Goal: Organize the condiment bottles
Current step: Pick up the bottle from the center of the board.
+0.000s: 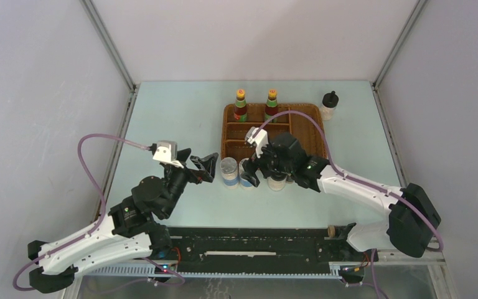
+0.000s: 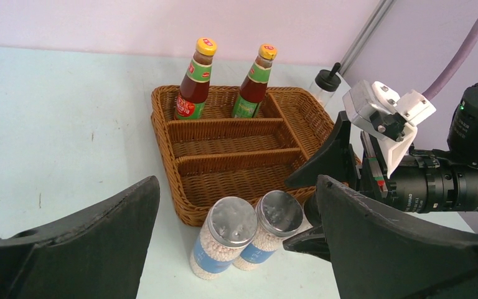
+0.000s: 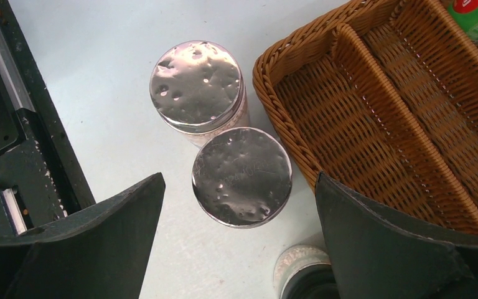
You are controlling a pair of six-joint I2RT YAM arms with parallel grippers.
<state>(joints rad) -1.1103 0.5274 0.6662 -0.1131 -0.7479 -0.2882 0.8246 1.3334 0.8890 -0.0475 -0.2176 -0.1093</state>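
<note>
While the brown wicker divided tray [image 1: 308, 128] lies on the pale green table [image 1: 180, 112], most of the condiment bottles stand outside it. Only the two dark sauce bottles with yellow caps [image 2: 194, 84] [image 2: 253, 84] are inside. They stand upright, side by side, in the far row of the tray.

Two silver-topped shakers [image 3: 197, 87] [image 3: 243, 177], with blue and white labels, stand on the table just in front of the near left corner of the tray. They are very close together, perhaps touching. A white bottle with a black cap [image 1: 329, 104] stands on the table just beside the far right corner of the tray. A small pale bottle [image 1: 277, 182] stands at the near edge of the tray and is mostly hidden by the right arm.

The right gripper [image 3: 239, 177] hangs above the shaker that is closer to the tray. Its fingers stand wide apart, one on each side of the shiny lid, and they hold nothing. The left gripper [image 1: 205, 167] is to the left of the tray's near corner, near the other shaker and pointing at it. Its fingers are also spread wide and hold nothing.
</note>
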